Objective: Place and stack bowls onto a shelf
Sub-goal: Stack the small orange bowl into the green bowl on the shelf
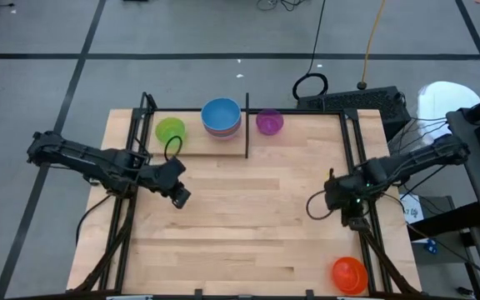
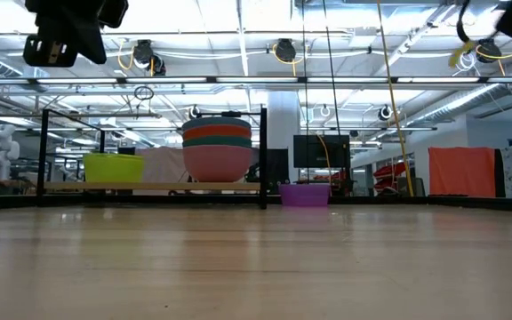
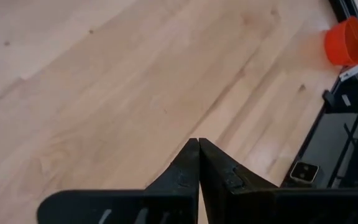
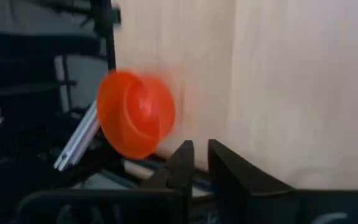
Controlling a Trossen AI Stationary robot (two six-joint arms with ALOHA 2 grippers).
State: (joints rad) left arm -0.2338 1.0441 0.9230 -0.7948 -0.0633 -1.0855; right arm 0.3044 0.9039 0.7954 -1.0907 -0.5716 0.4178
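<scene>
Bowls sit mostly at the far edge of the counter [image 1: 248,217]: a green bowl [image 1: 170,130] and a stack of bowls [image 1: 222,117] with a blue one on top rest on the shelf [image 1: 198,153], just beyond the left gripper [image 1: 180,197], whose fingers are pressed together, empty. A purple bowl [image 1: 269,122] stands beside the shelf's end. The orange bowl [image 1: 349,274] lies near the right gripper [image 1: 355,223], toward the counter's near corner; its fingers are slightly parted, holding nothing.
</scene>
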